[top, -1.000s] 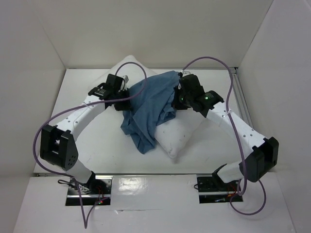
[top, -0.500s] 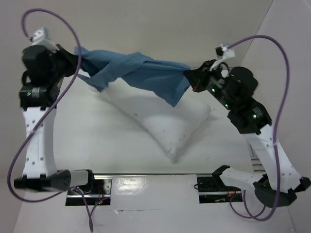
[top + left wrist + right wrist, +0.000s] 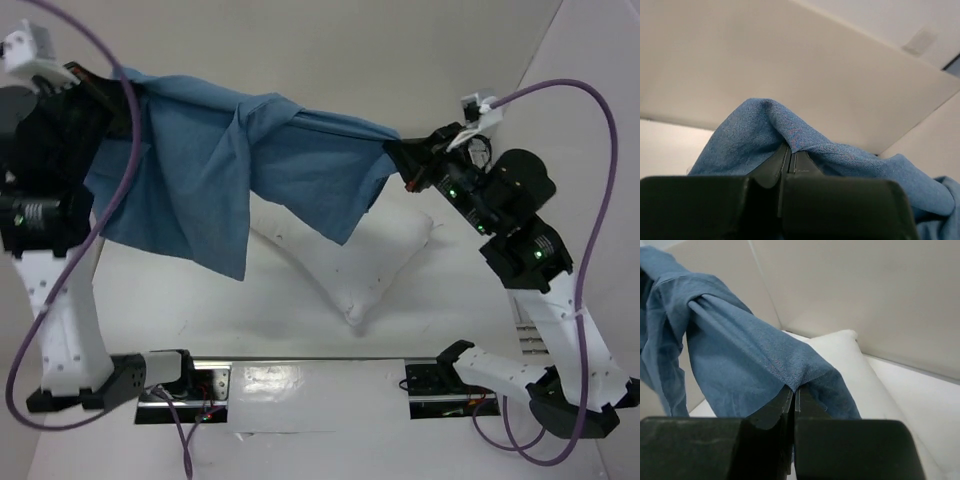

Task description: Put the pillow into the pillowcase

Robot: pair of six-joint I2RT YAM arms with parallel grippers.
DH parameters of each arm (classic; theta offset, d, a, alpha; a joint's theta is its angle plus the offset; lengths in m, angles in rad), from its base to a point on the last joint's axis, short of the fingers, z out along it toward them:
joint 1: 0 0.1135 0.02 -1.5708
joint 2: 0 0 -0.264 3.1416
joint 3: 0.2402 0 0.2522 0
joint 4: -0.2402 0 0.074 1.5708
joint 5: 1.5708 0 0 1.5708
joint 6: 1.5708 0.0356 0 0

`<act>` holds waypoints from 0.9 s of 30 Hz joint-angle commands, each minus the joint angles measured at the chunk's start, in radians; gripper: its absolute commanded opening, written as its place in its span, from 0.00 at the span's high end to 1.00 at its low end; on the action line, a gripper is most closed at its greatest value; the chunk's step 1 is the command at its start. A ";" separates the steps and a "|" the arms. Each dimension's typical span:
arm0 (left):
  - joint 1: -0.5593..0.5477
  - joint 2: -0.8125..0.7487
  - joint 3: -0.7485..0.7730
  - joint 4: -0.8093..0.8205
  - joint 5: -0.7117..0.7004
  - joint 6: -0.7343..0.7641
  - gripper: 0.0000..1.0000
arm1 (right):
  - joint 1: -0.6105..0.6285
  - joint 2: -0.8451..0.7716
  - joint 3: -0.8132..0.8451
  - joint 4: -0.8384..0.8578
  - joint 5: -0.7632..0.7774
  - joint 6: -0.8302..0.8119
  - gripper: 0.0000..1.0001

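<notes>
Holding the pillowcase (image 3: 230,170) stretched above the pillow (image 3: 375,265) lying on the worktop (image 3: 200,300), you are pinching it with left fingers (image 3: 788,159) and right fingers (image 3: 793,397) squeezed tight, probably spreading it to find its opening.

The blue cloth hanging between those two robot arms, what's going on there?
The two arms hold the pillowcase up in the air, spread between them. The left fingers and the right fingers are each shut on a fold of it. The pillow lies on the table underneath, partly hidden by the cloth, and is not yet inside it.
</notes>
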 commanded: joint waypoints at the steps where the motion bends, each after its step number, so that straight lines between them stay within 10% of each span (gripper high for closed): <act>1: 0.029 0.192 -0.025 0.014 -0.060 0.037 1.00 | -0.012 0.073 -0.064 0.074 0.086 -0.037 1.00; 2: 0.029 0.229 -0.036 0.025 -0.036 0.037 0.93 | -0.012 0.090 -0.081 0.091 0.149 -0.049 1.00; 3: 0.029 0.314 -0.036 0.025 0.015 0.049 0.32 | -0.012 0.109 -0.096 0.103 0.195 -0.068 1.00; 5: 0.029 0.433 0.037 -0.110 0.054 0.061 0.00 | -0.021 0.173 -0.122 0.114 0.276 -0.077 1.00; 9: -0.015 0.590 0.199 -0.360 0.051 0.084 0.00 | -0.032 0.262 -0.122 0.027 0.276 -0.066 1.00; 14: -0.169 0.259 -0.453 -0.128 -0.012 0.066 0.13 | -0.064 0.221 -0.233 0.065 0.264 -0.026 1.00; 21: -0.331 -0.091 -1.097 0.085 0.066 -0.228 0.03 | -0.100 0.198 -0.286 0.042 0.221 -0.006 1.00; 27: -0.428 -0.122 -1.194 0.286 -0.022 -0.200 0.00 | -0.109 0.198 -0.286 0.033 0.184 0.003 1.00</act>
